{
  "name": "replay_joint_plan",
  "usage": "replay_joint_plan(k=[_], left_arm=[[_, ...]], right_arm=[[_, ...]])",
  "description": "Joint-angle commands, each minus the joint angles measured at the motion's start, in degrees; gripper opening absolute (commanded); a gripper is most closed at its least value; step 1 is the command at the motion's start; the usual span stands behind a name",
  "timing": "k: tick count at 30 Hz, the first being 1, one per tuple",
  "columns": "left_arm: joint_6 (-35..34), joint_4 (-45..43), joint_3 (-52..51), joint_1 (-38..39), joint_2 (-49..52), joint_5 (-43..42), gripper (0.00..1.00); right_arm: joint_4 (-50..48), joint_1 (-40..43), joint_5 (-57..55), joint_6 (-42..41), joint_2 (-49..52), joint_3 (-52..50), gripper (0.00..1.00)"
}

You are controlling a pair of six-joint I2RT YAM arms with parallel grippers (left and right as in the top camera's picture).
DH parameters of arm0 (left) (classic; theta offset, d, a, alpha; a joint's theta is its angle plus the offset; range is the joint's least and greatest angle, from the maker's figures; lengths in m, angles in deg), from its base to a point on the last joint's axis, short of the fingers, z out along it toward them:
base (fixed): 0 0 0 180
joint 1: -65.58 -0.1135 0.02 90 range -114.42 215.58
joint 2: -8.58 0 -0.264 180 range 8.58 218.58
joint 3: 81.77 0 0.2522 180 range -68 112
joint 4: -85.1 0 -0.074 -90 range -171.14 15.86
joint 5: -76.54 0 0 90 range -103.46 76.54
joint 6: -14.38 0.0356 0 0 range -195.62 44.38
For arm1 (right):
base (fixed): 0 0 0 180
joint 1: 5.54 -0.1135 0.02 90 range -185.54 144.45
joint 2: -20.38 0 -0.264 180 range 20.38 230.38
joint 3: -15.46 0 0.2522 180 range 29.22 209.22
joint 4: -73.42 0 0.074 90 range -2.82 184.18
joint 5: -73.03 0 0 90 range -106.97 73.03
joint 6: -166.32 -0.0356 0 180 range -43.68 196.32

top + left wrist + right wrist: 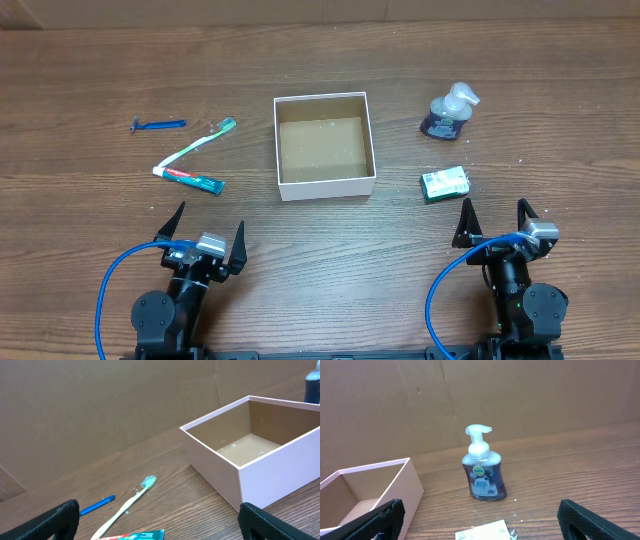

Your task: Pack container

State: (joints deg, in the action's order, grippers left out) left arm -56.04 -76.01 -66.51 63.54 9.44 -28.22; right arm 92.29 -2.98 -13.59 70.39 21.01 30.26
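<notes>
Overhead and wrist views of the packing task before any item is lifted. The left gripper [211,216] and the right gripper [493,203] both hover well above the near edge of the table [90,60]. Each has its fingers spread wide and holds nothing. The container [327,187] stands ahead of both grippers and between them, forward and to the right of the left fingers and forward and to the left of the right fingers. The left pair appears somewhat the nearer. It is a square, shallow, open-topped box with white walls and a brown floor, so it has no long axis. Its walls sit almost square to the table edge, and the floor is empty except for a few pale flecks. Ahead of the left fingers, slightly to their left, lies a toothpaste tube [190,179] with a toothbrush [200,145] slanting away from its far end. A blue razor [160,125] lies farther ahead, well apart from them. Just ahead of the right fingers and a little to their left lies a small green packet [445,183], possibly a soap bar, though the label is too small to read. Beyond it a pump bottle [449,112] stands upright. Either arm's first load would travel inward toward the box.
</notes>
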Motion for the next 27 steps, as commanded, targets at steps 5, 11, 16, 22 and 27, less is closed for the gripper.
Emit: replay_joint_plan(k=[5,11,16,22,27], left_arm=[[-0.5,-0.07,-0.33,-0.52,-0.61,0.33,1.0],[-0.48,-0.07,-0.33,-0.52,-0.61,0.33,1.0],[-0.5,-0.07,-0.33,-0.52,-0.61,0.33,1.0],[-0.5,-0.07,-0.33,-0.52,-0.61,0.33,1.0],[-0.5,-0.07,-0.33,-0.52,-0.61,0.33,1.0]], right_arm=[[-1.4,-0.26,3.54,-0.46,-0.46,-0.59,1.0],[-4.31,-0.26,12.33,-0.39,2.34,8.31,1.0],[9.57,-0.26,16.46,4.94,29.57,36.39,1.0],[34.53,-0.26,21.79,4.07,76.28,78.88,1.0],[24.63,-0.26,21.64,8.02,86.09,78.97,1.0]])
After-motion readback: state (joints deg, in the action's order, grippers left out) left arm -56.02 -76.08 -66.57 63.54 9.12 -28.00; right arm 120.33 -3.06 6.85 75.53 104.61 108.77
